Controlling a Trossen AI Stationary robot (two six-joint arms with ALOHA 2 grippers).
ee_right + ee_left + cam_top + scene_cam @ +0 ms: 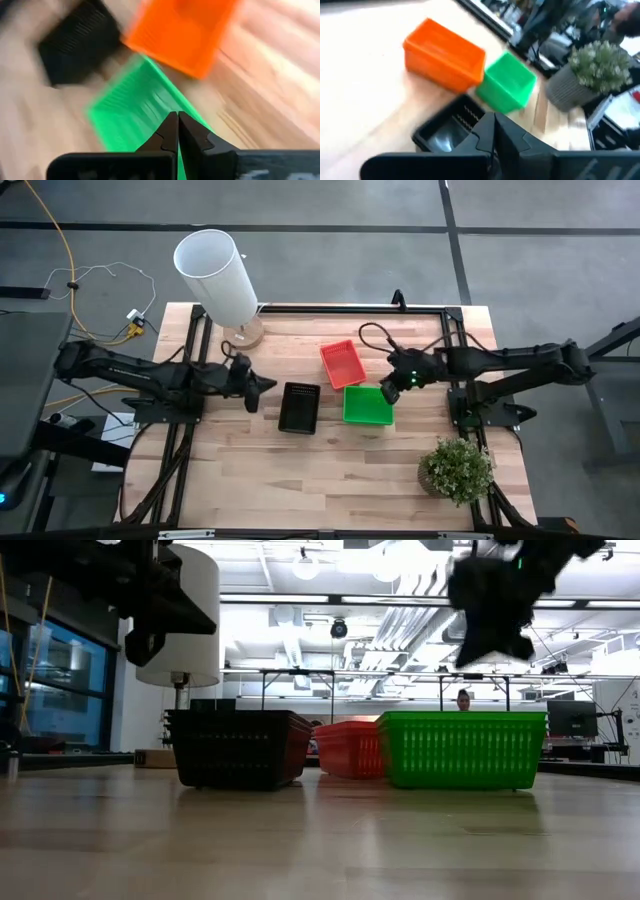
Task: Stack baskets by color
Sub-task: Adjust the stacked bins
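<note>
Three baskets stand on the table's middle, each on its base: a black one (299, 407), a red one (341, 364) and a green one (367, 406). In the low view they show side by side: black (240, 748), red (350, 749), green (462, 749). My left gripper (268, 386) hovers shut just left of the black basket (445, 132), above the table. My right gripper (389, 392) hangs shut over the green basket's right edge (140, 107), tilted down, clear of it. Neither holds anything.
A tall white cylinder (217, 272) on a round wooden foot stands at the far left. A small green potted plant (457, 470) sits at the near right. Bare wood lies along the table's near side (300, 480).
</note>
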